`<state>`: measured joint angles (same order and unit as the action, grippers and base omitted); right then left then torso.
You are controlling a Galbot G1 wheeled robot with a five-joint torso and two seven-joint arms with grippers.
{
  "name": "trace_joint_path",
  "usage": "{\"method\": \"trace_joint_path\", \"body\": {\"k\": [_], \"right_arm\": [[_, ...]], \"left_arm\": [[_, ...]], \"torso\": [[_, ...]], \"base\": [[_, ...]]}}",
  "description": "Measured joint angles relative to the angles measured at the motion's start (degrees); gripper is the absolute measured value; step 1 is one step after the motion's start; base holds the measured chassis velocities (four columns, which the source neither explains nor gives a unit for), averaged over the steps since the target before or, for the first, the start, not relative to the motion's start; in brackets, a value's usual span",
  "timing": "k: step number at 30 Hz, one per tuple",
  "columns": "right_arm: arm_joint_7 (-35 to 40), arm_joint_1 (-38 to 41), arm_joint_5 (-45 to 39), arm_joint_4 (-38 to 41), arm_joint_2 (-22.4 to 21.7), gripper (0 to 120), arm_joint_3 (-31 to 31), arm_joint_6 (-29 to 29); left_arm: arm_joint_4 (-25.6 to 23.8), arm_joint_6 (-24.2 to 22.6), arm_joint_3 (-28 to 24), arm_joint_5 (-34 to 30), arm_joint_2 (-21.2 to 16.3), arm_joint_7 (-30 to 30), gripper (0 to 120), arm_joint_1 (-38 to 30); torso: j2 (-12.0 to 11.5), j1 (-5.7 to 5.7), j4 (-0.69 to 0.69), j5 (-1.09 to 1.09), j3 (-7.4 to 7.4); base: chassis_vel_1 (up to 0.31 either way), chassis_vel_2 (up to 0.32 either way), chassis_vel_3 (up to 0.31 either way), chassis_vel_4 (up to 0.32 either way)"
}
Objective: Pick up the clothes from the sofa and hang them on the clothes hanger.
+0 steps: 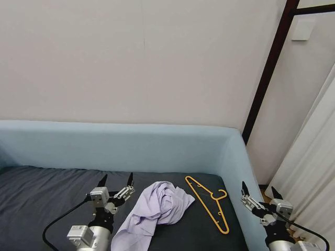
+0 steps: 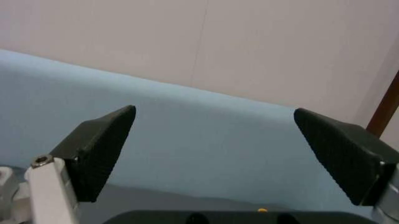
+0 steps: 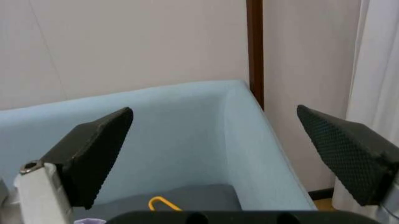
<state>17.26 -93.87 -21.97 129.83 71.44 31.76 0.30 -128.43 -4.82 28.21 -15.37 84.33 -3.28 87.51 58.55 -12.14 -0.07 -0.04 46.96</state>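
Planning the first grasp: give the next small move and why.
Probably move the right gripper in toward the orange hanger: its fingers are open, empty, high up to the right of the hanger on the sofa seat, while the left gripper hovers open farther off, beyond the lavender shirt.

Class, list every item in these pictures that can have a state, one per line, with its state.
Crumpled lavender cloth garment: lying bunched on the dark sofa seat, not hung.
Thin orange clothes hanger: lying flat beside the garment, empty.
Left gripper: open, holding nothing.
Right gripper: open, holding nothing.
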Motion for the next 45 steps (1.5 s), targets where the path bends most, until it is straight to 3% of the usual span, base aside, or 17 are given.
{"method": "trace_joint_path", "body": {"k": [23,36,39,45], "right_arm": [[0.9,-2.1,-0.8,1.9,0.9,100,0.0,0.2],[4.6,0.3,-9.8,2.4,-6.0,100,0.3,-4.3],[6.0,5.2,-18.3,0.6,-10.2,100,-1.8,-7.6],[7.7,12.5,-32.4,-3.3,-13.9,100,-6.2,-13.0]], "left_arm": [[-1.8,0.8,0.2,0.5,-0.1,0.3,100,1.8],[-3.1,4.5,0.6,1.3,0.0,-0.2,100,3.1],[-3.4,6.7,1.1,1.8,0.8,-0.7,100,4.9],[-2.8,9.3,2.8,4.0,2.5,-1.1,100,6.6]], "torso": [[0.0,0.00,0.00,0.00,0.00],[0.0,0.00,-0.03,0.01,0.00],[0.0,0.00,0.01,0.01,0.00],[0.0,0.00,0.00,0.01,0.00]], "base": [[0.000,0.000,0.000,0.000],[0.000,0.000,0.000,0.000],[0.000,0.000,0.000,0.000],[0.000,0.000,0.000,0.000]]}}
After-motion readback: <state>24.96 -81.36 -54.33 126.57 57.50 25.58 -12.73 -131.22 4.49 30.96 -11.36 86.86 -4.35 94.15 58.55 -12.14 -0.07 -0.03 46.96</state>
